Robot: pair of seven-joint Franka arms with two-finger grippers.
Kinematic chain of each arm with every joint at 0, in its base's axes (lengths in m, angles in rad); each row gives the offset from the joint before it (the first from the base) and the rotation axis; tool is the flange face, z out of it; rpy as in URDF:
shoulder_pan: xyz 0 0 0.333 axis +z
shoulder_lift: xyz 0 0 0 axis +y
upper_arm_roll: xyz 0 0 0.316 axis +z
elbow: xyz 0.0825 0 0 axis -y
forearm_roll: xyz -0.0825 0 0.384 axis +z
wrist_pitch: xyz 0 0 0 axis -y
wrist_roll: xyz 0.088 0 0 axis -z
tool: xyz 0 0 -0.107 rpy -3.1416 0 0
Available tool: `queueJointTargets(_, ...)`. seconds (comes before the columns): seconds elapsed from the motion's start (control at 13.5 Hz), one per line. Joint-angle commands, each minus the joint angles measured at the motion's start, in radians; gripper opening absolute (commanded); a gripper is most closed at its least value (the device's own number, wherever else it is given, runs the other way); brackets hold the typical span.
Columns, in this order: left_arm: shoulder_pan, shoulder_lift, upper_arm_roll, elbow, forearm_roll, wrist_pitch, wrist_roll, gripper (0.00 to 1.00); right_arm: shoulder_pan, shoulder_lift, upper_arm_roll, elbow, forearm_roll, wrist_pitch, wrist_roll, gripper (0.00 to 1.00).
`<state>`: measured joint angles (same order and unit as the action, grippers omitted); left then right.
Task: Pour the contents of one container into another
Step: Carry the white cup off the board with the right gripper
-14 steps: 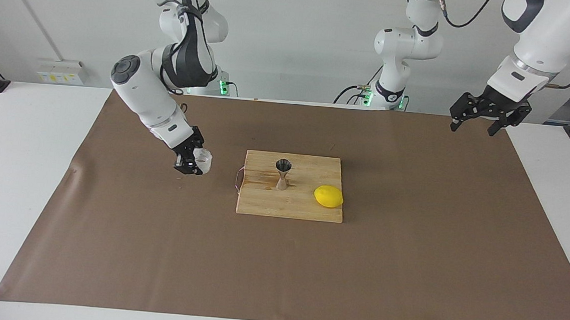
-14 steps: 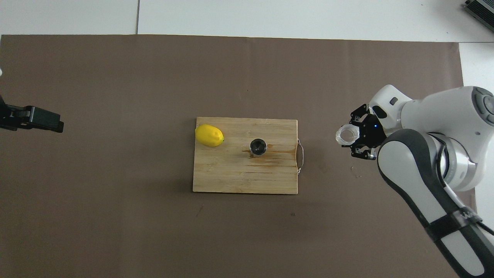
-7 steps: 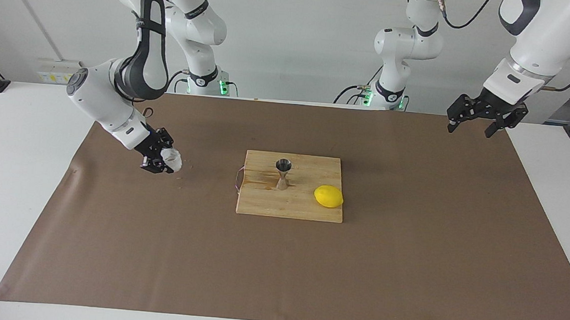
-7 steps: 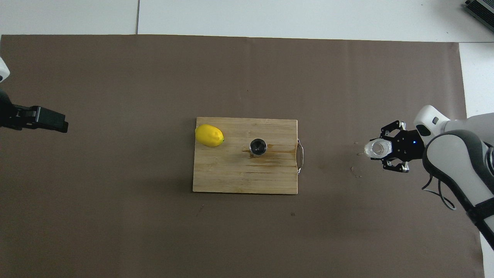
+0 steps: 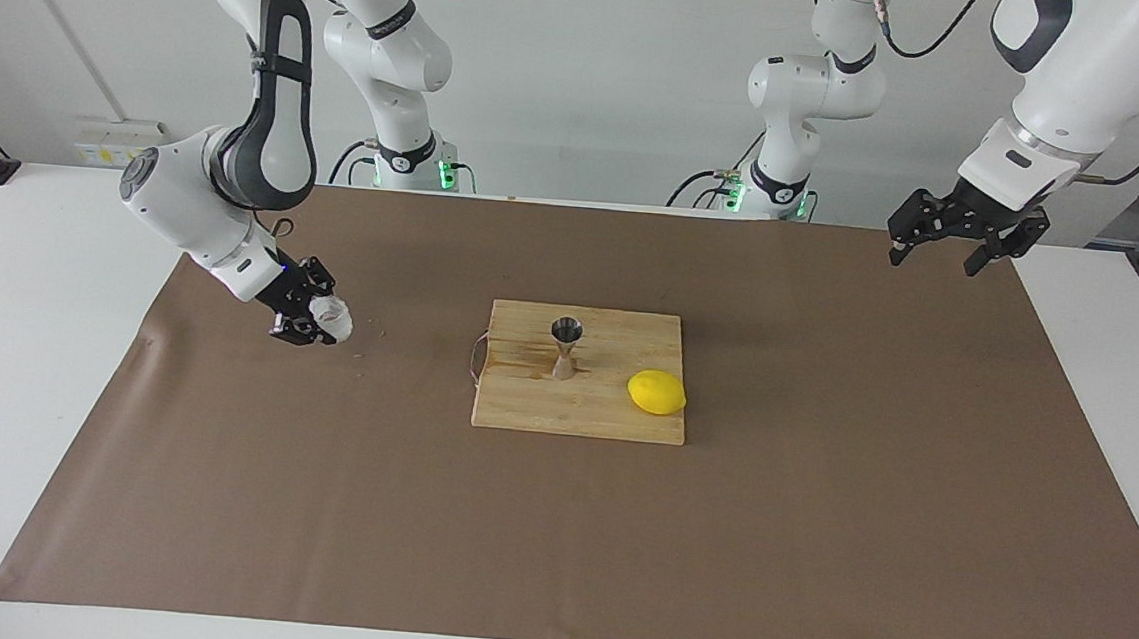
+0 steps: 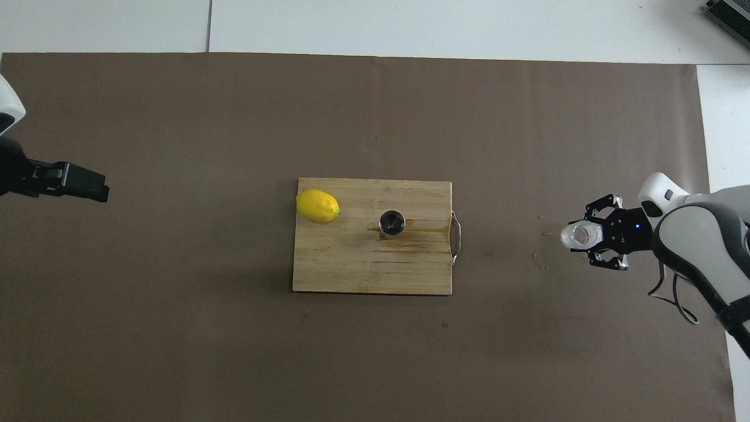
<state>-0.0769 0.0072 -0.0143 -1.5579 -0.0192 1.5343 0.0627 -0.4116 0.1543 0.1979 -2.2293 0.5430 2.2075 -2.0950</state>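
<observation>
So from my seat, my right gripper (image 5: 314, 320) is clamped on the small squat clear faceted cup (image 5: 333, 317), carrying it low over the brown paper mat (image 5: 815, 537) toward the right arm's end of the table, well apart from the cutting board. The cup looks tipped a bit sideways, though I can't really tell if anything's in it. The shiny steel hourglass-shaped jigger (image 5: 564, 348) stands upright on the rectangular wooden cutting board (image 5: 563, 414), with the yellow lemon (image 5: 656, 393) beside it, toward the left arm's end of the board. My left gripper (image 5: 948, 239) waits with its fingers spread wide and nothing in them, up over the mat at the left arm's end.
</observation>
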Motion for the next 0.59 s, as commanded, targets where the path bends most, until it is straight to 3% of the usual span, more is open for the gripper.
queueJointTargets(0.0,-0.012,-0.007,0.008,-0.014,0.018,0.016,0.017,1.0,-0.024,0.016,0.011,-0.009,0.041,0.02,-0.056,0.11)
queueJointTargets(0.15,-0.012,-0.007,0.008,-0.014,0.016,0.021,0.017,1.0,-0.024,0.024,0.009,-0.013,0.041,0.021,-0.056,0.21)
queueJointTargets(0.52,-0.012,-0.006,0.008,-0.014,0.016,0.02,0.017,1.0,-0.027,0.03,0.009,-0.027,0.041,0.026,-0.056,0.26)
